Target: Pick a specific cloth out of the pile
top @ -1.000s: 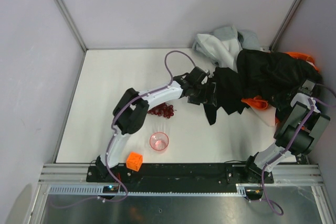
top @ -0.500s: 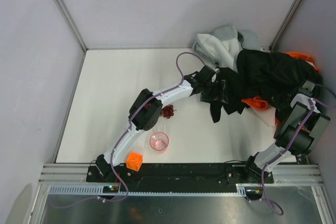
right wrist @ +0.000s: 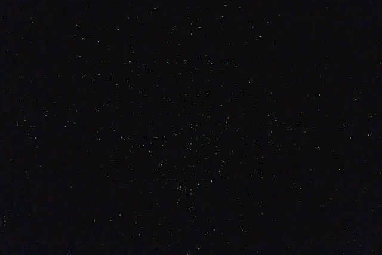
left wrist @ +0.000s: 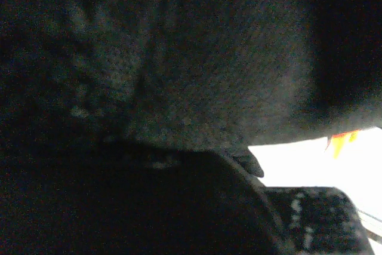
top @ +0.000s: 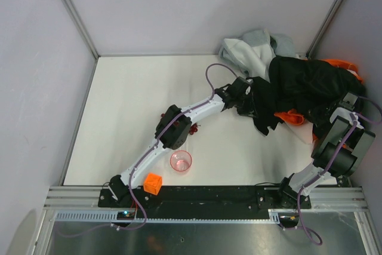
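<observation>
The pile (top: 262, 52) lies at the table's back right: a large black garment (top: 304, 85) over pale grey-white ones, with a bright orange one (top: 290, 116) poking out. My left gripper (top: 249, 97) is pushed into the pile's left edge and shut on black fabric (left wrist: 179, 58), which fills the left wrist view. I cannot tell whether this fabric is the small cloth or part of the large garment. My right gripper is buried under the black garment's right end; its wrist view is fully dark, and it is shut.
A clear pink cup (top: 181, 161) and an orange cube (top: 153, 183) stand near the front left. A cluster of red berries (top: 193, 128) lies beside the left arm's elbow. The right arm (top: 340, 141) stands folded at the right wall.
My left arm stretched farther right into the pile and its jaws went from open to shut on black fabric; the hanging black flap shifted right. The right arm has not moved.
</observation>
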Action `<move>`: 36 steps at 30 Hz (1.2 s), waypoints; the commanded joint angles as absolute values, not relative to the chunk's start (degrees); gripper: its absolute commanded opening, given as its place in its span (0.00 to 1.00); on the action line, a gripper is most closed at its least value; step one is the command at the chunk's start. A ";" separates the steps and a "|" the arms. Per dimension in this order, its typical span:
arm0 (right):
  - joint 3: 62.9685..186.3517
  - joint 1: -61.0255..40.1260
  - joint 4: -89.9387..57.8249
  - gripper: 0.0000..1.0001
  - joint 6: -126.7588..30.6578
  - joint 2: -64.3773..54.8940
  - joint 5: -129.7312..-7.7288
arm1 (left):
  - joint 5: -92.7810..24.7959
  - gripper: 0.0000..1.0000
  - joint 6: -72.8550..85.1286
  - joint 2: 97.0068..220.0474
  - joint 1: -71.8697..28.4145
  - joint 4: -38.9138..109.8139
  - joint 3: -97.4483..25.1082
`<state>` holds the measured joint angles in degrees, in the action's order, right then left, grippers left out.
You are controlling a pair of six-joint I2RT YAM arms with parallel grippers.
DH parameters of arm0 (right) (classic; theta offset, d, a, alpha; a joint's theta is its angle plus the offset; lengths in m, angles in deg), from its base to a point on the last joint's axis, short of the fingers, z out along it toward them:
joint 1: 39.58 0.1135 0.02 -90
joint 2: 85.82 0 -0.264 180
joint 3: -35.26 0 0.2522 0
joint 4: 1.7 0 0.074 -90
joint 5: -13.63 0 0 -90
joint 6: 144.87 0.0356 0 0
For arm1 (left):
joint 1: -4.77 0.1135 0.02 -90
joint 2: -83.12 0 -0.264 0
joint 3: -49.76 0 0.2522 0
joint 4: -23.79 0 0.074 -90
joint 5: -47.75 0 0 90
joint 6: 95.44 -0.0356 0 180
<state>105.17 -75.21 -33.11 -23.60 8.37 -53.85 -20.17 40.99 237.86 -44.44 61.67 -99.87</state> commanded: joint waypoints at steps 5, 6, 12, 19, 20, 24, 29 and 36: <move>101.27 -75.35 -35.43 0.00 -23.88 11.37 -56.00 | -20.76 0.01 38.54 231.34 -45.17 60.73 -93.87; 100.94 -75.35 -35.07 0.00 -23.91 11.03 -55.64 | -21.14 0.01 38.13 229.92 -45.16 60.43 -92.39; 99.68 -75.39 -33.54 0.02 -24.60 8.35 -52.78 | -23.19 0.01 36.27 221.08 -45.03 58.42 -83.33; 99.60 -75.60 -32.93 0.15 -25.14 5.33 -48.73 | -25.81 0.01 33.53 208.84 -44.72 57.54 -73.06; 99.58 -75.61 -32.90 0.20 -25.11 5.02 -48.23 | -26.30 0.01 33.25 206.89 -44.63 57.43 -71.93; 99.44 -75.69 -33.03 0.37 -24.97 3.25 -47.28 | -27.81 0.01 31.68 200.06 -44.28 57.25 -68.74; 99.21 -76.05 -33.73 0.59 -25.13 0.63 -46.90 | -28.22 0.01 30.06 192.04 -43.38 57.24 -67.71; 98.65 -76.18 -34.23 0.80 -25.08 -5.30 -46.28 | -27.50 0.01 27.77 182.61 -42.07 57.24 -69.00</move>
<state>99.53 -75.56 -31.67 -24.06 -1.68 -45.35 -27.71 30.59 190.21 -42.89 59.14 -67.70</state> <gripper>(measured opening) 0.757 0.021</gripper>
